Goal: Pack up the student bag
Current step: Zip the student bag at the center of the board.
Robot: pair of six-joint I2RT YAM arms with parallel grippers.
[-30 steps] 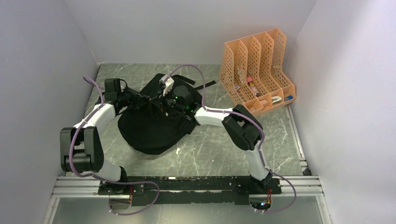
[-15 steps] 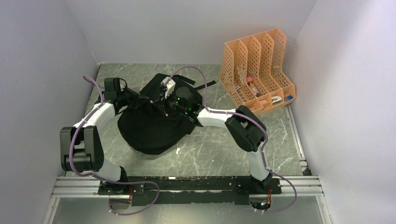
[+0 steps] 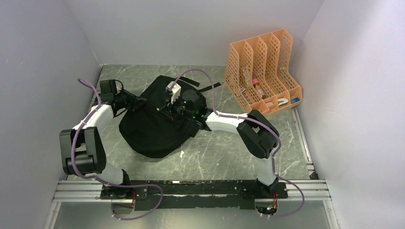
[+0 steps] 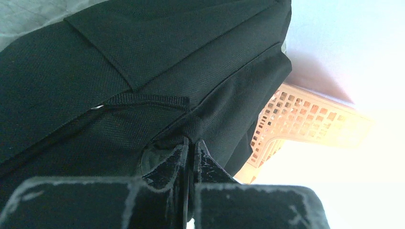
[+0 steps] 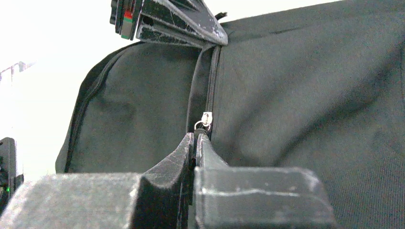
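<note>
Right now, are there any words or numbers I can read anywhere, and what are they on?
No text can be read anywhere in these pictures.
student bag: plain black fabric, no label or logo showing.
orange file organiser: bare mesh, no writing.
small things inside it: too small and blurred to read.

A large, floppy black fabric student bag (image 3: 152, 131) is lying slumped and rounded on the grey marbled surface (image 3: 224, 157), one strap trailing out behind it.
</note>
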